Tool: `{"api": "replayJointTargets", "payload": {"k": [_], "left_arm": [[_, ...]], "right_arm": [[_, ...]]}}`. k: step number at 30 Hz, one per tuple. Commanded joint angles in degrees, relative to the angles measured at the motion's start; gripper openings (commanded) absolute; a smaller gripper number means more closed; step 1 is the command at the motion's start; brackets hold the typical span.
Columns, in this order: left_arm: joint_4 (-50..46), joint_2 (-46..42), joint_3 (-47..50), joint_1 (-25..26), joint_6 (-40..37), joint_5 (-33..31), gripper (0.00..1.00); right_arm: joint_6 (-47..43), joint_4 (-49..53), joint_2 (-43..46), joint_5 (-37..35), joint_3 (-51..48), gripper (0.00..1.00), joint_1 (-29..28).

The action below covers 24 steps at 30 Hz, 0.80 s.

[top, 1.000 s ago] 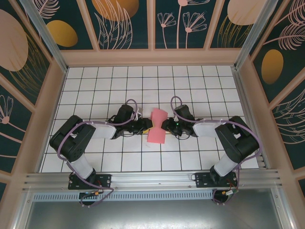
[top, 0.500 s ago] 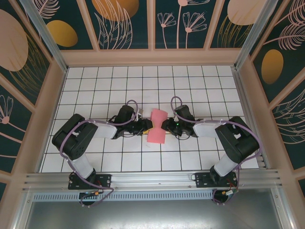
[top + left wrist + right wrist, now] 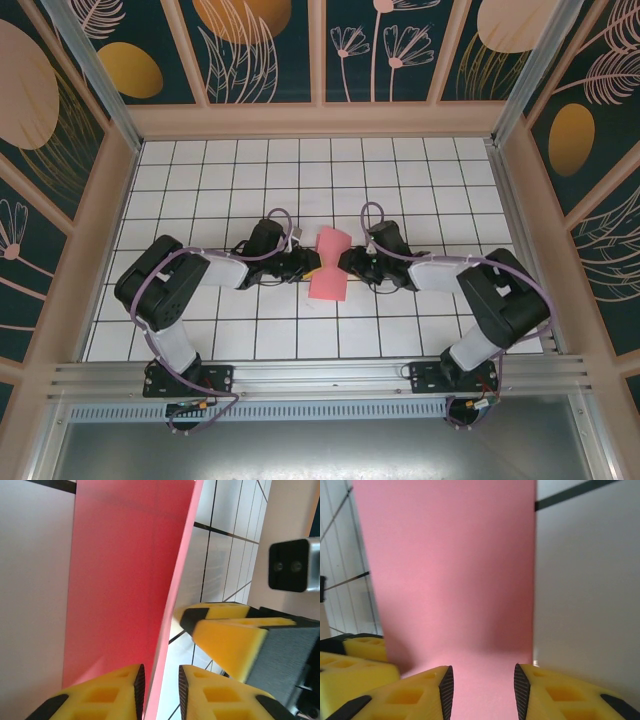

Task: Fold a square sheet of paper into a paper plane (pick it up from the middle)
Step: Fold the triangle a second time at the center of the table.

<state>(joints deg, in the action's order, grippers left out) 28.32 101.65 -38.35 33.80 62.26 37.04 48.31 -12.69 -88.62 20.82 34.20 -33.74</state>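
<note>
Looking down, left gripper and right gripper face each other at the pinched waist of the pink sheet, in the middle of the table. Left's fingers sit nearly together either side of the sheet's edge, can't tell if it's actually clamped. Right's jaws are parted, with the sheet spanning the gap.

The square sheet of paper is thin pink paper, matt, smooth and unmarked. The left gripper has fingers of matt yellow moulded material, perhaps foam or plastic, faced with black pads. The table is smooth white tile with a faint sheen. At 6 o'clock runs a brushed metal rail; at 12 o'clock, pale wood-look framing.
</note>
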Motion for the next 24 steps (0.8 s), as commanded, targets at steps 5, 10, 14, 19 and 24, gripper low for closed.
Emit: {"api": "replayJointTargets", "payload": {"k": [5, 10, 14, 19, 24], "left_arm": [[0.4, 0.17, -1.64, 0.26, -0.28, 0.38, 0.17], [-0.67, -0.19, -2.35, 0.28, -0.37, 0.3, 0.16], [-1.59, -0.92, -2.61, 0.25, -1.41, 0.43, 0.31], [3.57, -1.01, -1.97, 0.21, -0.8, 5.44, 0.25], [6.03, -1.3, -2.06, 0.27, 0.55, 6.74, 0.17]], "right_arm": [[-7.88, -2.48, 13.55, -9.37, -4.14, 0.42, -2.87], [-20.52, -5.32, 20.24, -18.88, -8.06, 0.49, -11.72], [-27.72, -1.14, 18.36, -27.52, -5.57, 0.5, -19.25], [-31.19, -2.92, 16.24, -33.34, -4.97, 0.49, -24.22], [-29.79, -3.7, 17.95, -41.87, -5.43, 0.49, -25.86]]}}
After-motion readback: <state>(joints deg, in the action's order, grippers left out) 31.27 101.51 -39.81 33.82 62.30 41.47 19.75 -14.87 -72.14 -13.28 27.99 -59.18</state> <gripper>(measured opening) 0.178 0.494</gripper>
